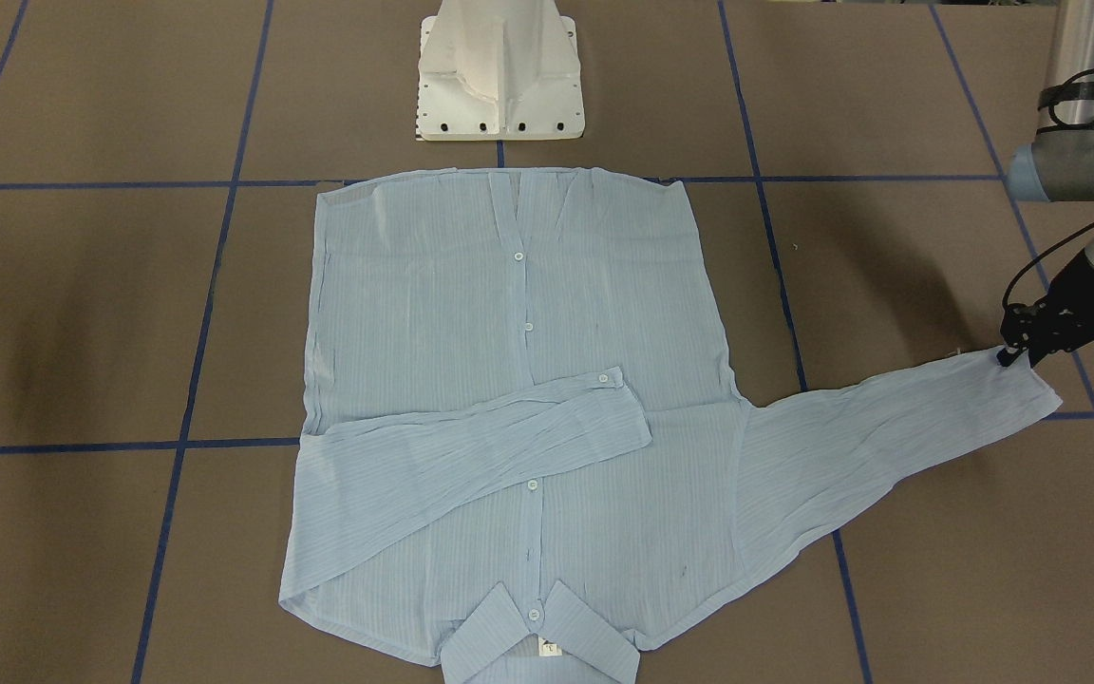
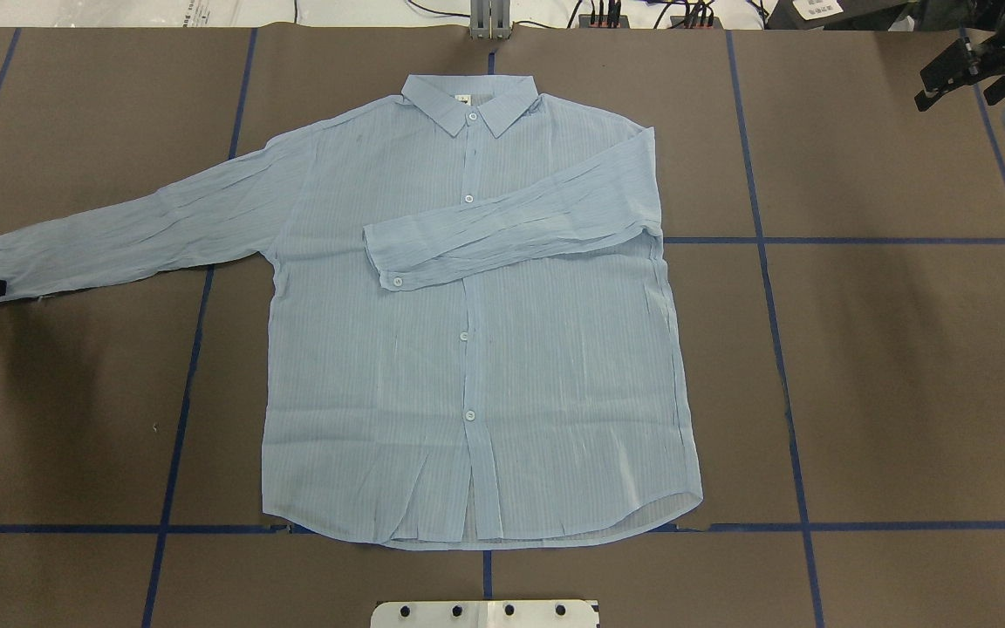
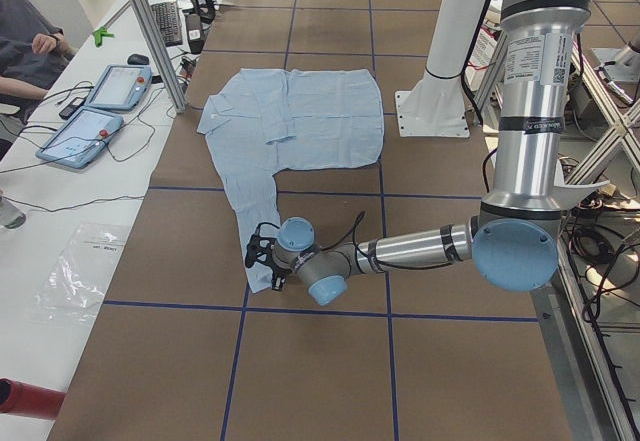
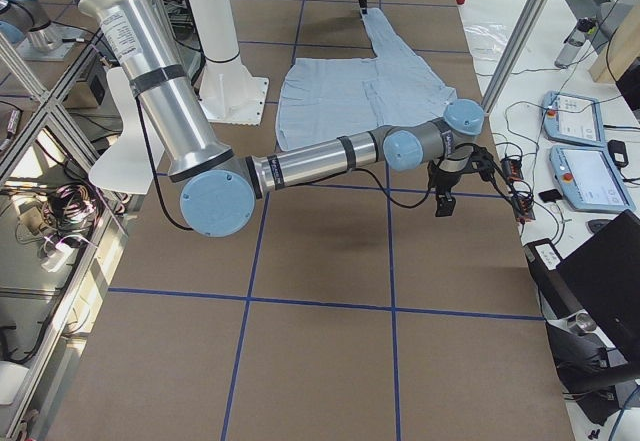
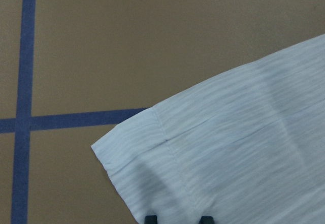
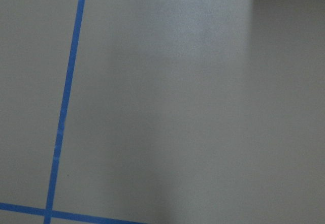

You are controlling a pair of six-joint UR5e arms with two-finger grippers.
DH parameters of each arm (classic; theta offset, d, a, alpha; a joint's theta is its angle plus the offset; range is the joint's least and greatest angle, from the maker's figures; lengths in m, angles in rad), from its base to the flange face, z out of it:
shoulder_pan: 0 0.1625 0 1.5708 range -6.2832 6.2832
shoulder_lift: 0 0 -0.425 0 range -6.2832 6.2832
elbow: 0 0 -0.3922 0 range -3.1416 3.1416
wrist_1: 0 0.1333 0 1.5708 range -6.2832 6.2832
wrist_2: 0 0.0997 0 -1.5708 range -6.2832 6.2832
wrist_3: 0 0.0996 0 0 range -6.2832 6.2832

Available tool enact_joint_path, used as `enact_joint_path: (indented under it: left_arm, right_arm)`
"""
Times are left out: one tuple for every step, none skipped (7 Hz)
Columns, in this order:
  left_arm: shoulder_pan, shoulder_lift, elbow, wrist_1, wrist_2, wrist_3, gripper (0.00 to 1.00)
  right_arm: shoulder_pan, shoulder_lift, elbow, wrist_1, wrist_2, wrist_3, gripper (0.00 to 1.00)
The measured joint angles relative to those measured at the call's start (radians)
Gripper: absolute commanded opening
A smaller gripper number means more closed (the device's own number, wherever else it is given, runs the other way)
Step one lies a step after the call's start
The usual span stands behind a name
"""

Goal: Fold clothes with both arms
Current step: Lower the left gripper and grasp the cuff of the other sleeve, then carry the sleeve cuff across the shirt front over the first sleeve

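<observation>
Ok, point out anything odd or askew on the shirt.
Only small things: the shirt carries a dark speck by the shoulder of its outstretched sleeve, and the front gapes slightly at the hem. Otherwise it lies flat.

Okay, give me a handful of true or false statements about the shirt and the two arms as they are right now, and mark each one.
1. The shirt lies front up with its buttons showing. True.
2. Both sleeves are folded across the chest. False: only one sleeve is folded over; the other sleeve lies stretched out toward the robot's left.
3. The left end effector is at the cuff of the stretched-out sleeve. True.
4. The right end effector holds the collar. False: it hangs over bare table, apart from the shirt.
5. The collar points toward the robot's base. False: the hem is nearest the base.
</observation>
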Motion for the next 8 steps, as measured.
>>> enact_joint_path:
  left_arm:
    - [0.000,0.002,-0.016,0.002,-0.005,0.003,0.00]
    - [-0.002,0.002,-0.039,0.006,-0.007,0.005,0.00]
    - [-0.003,0.002,-0.073,0.009,-0.007,0.006,0.00]
    - [-0.004,0.001,-0.128,0.012,-0.007,0.004,0.00]
    - [-0.004,-0.008,-0.196,0.040,-0.009,-0.004,0.00]
    - [-0.003,-0.033,-0.256,0.105,-0.011,-0.028,0.00]
    - [-0.002,-0.081,-0.312,0.188,-0.021,-0.096,0.00]
    - [0.013,-0.145,-0.344,0.247,-0.045,-0.191,0.00]
  right_arm:
    - [0.000,0.001,0.001,0.001,0.004,0.000,1.00]
    - [0.000,0.001,0.001,0.001,0.008,0.000,1.00]
    - [0.000,0.001,0.001,0.002,0.009,0.002,1.00]
    - [0.000,0.001,0.001,0.003,0.010,0.003,1.00]
    - [-0.001,0.000,0.001,0.004,0.009,0.003,1.00]
    - [-0.001,-0.002,0.001,0.004,0.009,0.005,1.00]
    - [-0.001,-0.002,0.000,0.005,0.008,0.007,1.00]
    - [-0.002,-0.003,0.000,0.005,0.007,0.008,1.00]
